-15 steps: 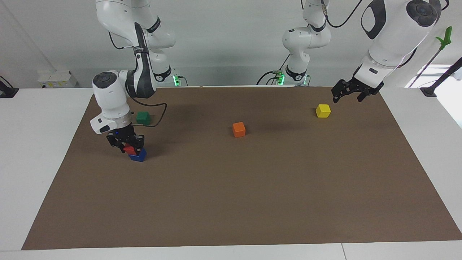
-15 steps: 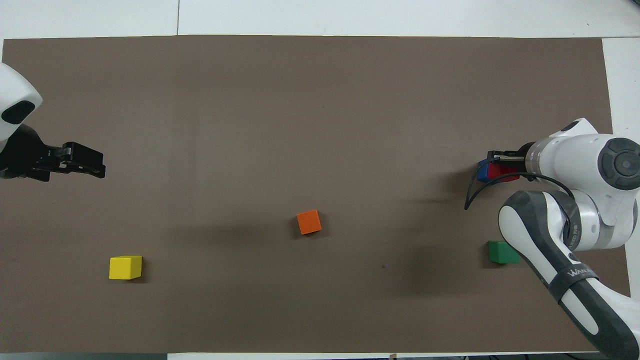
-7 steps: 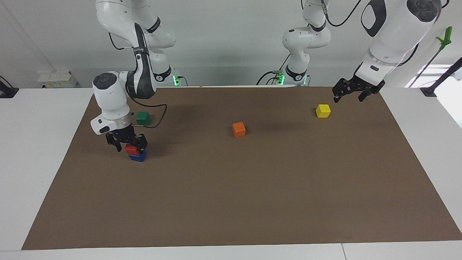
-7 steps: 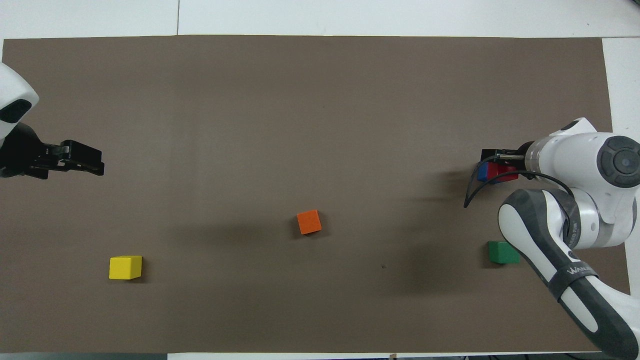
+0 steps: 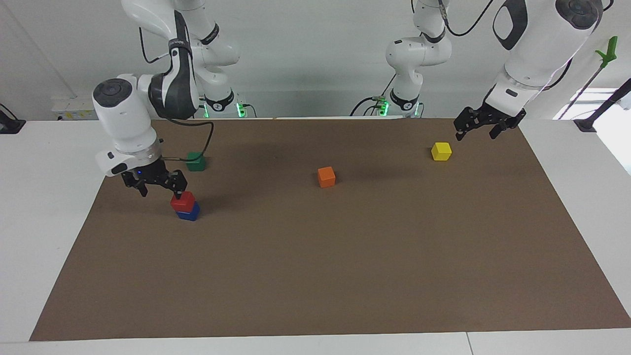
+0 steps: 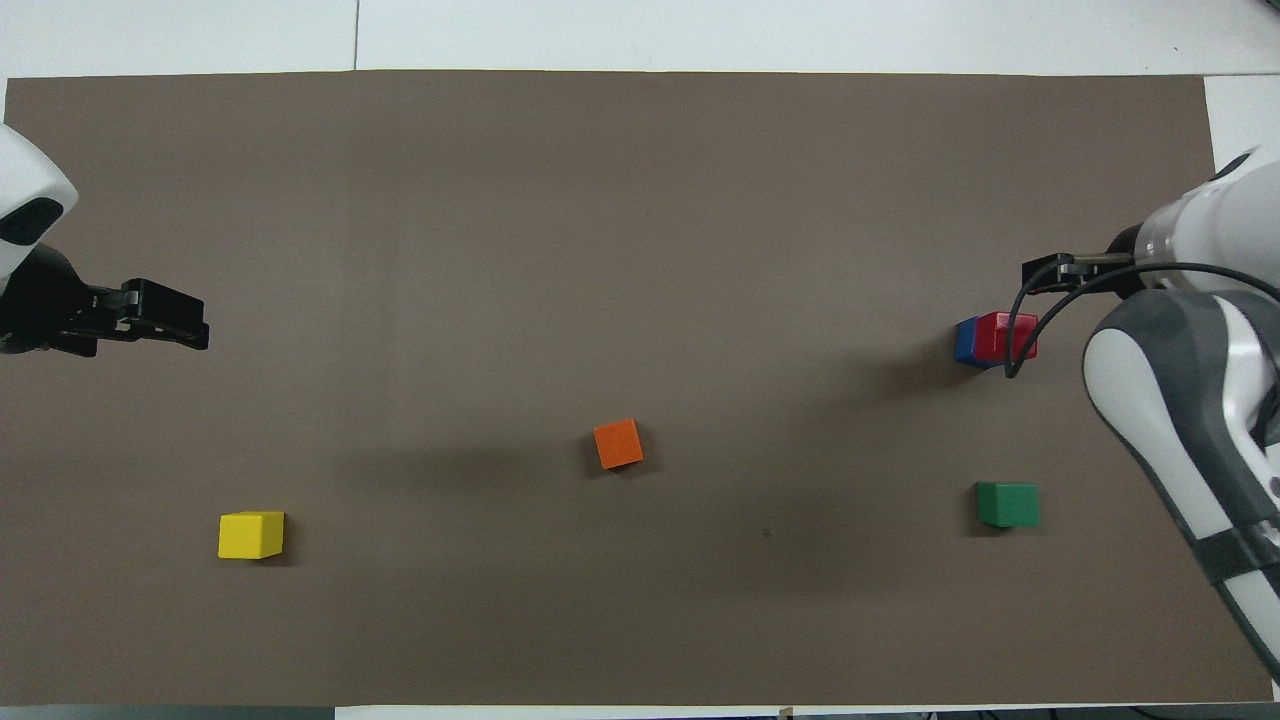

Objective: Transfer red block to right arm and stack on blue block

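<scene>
The red block (image 5: 183,200) (image 6: 1008,335) rests on top of the blue block (image 5: 189,213) (image 6: 965,341), toward the right arm's end of the table. My right gripper (image 5: 160,189) (image 6: 1050,271) hangs open well above the stack and a little to the side of it, toward that end of the table. It holds nothing and both fingers are well clear of the red block's top. At the other end, my left gripper (image 5: 475,133) (image 6: 193,325) waits open and empty in the air.
A brown mat (image 5: 345,276) covers the table. On it lie an orange cube (image 5: 326,176) (image 6: 618,444) in the middle, a yellow cube (image 5: 441,151) (image 6: 250,534) toward the left arm's end, and a green cube (image 5: 195,161) (image 6: 1007,504) nearer the robots than the stack.
My right gripper opened, let go of the red block on the blue block, then rose and drew away sideways. The left gripper rose slightly.
</scene>
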You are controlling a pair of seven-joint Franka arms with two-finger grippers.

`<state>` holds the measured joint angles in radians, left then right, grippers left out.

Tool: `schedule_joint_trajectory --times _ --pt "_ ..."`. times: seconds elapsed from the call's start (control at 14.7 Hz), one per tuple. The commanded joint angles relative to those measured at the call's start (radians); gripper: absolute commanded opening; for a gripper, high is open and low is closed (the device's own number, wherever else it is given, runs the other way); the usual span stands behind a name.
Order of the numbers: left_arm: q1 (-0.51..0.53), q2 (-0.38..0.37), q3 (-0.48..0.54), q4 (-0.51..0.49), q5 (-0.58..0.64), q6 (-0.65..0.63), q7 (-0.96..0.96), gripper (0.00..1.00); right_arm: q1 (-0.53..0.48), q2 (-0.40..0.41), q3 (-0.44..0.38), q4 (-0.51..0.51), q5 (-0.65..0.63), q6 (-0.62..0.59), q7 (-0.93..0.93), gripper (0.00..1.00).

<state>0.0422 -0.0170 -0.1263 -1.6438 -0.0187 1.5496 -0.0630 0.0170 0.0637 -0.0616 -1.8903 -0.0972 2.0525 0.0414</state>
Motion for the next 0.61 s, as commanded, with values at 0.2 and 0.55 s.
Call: schedule_joint_trajectory --times 0.2,0.55 --pt "-0.016 -0.02 0.011 -0.014 -0.009 0.014 -0.006 1.0 -0.022 -0.068 0.009 0.152 0.065 -0.231 -0.063 1.0" --pt "-0.016 -0.02 0.01 -0.014 -0.009 0.004 0.0 1.0 -0.022 -0.073 0.011 0.299 0.071 -0.508 -0.066 1.0"
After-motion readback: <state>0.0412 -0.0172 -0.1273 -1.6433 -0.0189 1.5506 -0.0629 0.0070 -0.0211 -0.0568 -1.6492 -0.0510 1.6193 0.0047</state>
